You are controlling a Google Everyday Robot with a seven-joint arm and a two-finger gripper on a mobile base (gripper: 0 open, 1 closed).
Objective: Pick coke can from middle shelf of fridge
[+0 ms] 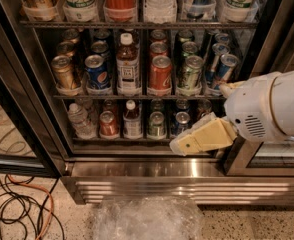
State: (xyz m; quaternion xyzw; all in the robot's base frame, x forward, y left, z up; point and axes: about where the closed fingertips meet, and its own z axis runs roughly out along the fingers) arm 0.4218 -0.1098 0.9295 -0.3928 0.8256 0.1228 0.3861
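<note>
Hovering claw [183, 144], blw-rt of coke can [160, 74].

The end effector [188, 143] hangs before the fridge [152, 170], down-right of the coke can [160, 74].

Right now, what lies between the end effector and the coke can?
Camera view: the middle shelf edge and a lower-rack can; the end effector hangs below-right of the coke can.
</note>
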